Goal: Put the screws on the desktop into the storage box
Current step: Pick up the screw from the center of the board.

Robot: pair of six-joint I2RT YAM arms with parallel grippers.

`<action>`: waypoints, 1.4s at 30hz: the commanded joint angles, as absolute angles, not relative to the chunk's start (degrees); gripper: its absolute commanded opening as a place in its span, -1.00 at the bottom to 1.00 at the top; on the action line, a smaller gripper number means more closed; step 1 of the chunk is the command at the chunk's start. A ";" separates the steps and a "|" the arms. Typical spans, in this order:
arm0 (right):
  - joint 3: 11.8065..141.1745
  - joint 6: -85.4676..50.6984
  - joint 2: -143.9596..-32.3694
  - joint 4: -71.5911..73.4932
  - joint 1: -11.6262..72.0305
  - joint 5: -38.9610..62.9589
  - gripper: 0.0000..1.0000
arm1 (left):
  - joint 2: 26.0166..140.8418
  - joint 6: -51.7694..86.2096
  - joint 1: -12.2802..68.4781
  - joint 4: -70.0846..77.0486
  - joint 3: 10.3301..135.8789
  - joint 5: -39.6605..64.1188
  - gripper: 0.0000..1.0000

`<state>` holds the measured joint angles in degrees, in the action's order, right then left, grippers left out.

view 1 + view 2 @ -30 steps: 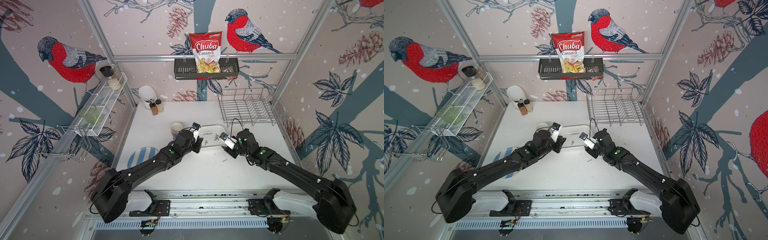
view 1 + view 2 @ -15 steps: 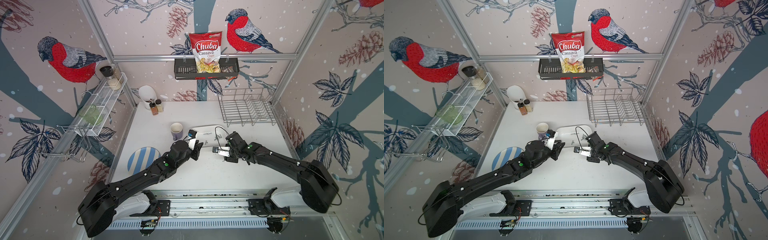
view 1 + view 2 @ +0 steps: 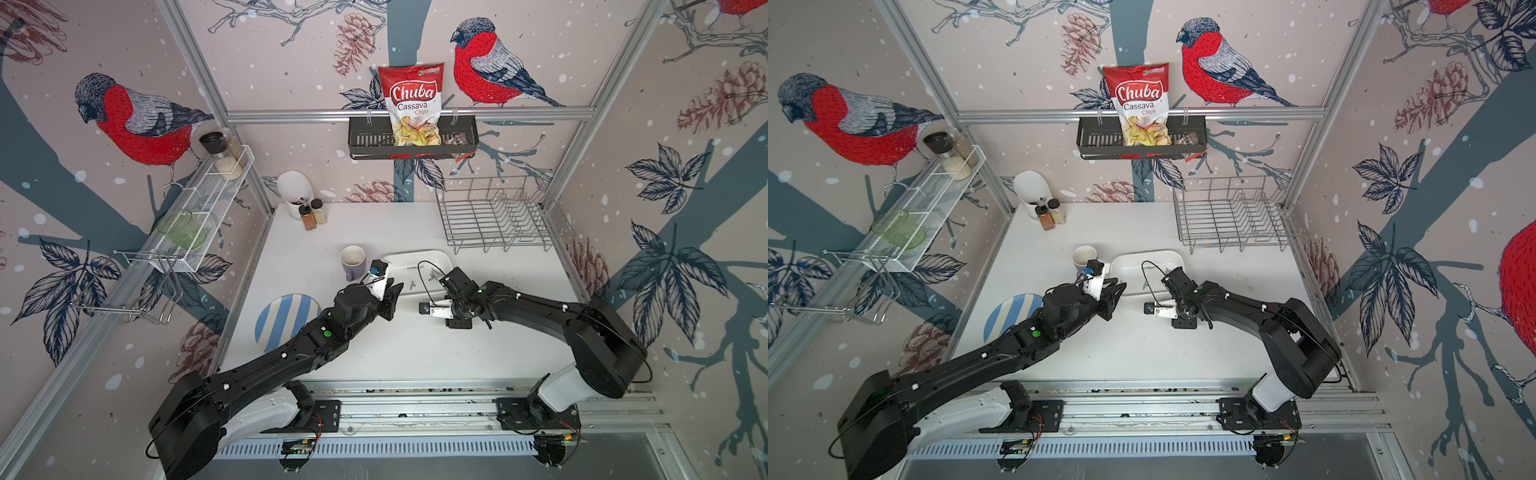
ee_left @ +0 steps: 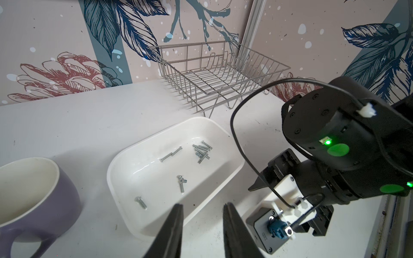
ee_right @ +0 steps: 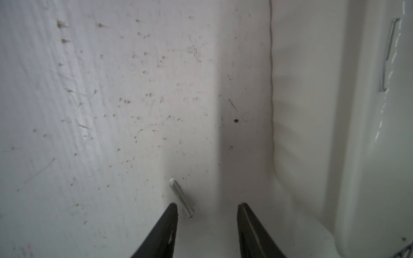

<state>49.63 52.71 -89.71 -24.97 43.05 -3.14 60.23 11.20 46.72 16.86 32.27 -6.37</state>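
- In both top views, the white, round-cornered storage box (image 3: 415,259) sits mid-desktop (image 3: 415,353), just beside a purple mug (image 3: 352,266). Small silver screws (image 3: 434,273) lie inside it. The left gripper (image 3: 396,291) hovers at the box's near edge. The right gripper (image 3: 446,284) points down by its near right corner.
- Left wrist view: roughly a dozen thin, short, silver-grey screws rest on the box floor. There is a tangled cluster (image 4: 202,152) towards the far end, two lie end to end, and the rest are scattered. The left gripper's jaws stand apart, holding nothing.
- Right wrist view: one slim, shiny screw (image 5: 181,198) lies flat on the scuffed desktop, just outside the box wall. It sits between the right gripper's parted fingers, nearer one of them, and is not gripped.
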 commanded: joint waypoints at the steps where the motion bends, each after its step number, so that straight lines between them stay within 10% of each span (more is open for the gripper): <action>1: 50.19 53.46 -90.59 -26.52 42.98 -2.04 -0.05 | 60.21 11.01 46.76 18.96 32.58 -6.25 -0.31; 32: 51.06 53.44 -94.91 -28.72 43.57 -2.47 -0.32 | 60.04 10.64 46.72 18.78 32.57 -5.27 -0.29; 42: 52.16 52.83 -97.13 -31.02 42.96 -2.28 -0.86 | 59.68 10.64 46.76 18.70 32.61 -5.27 -0.28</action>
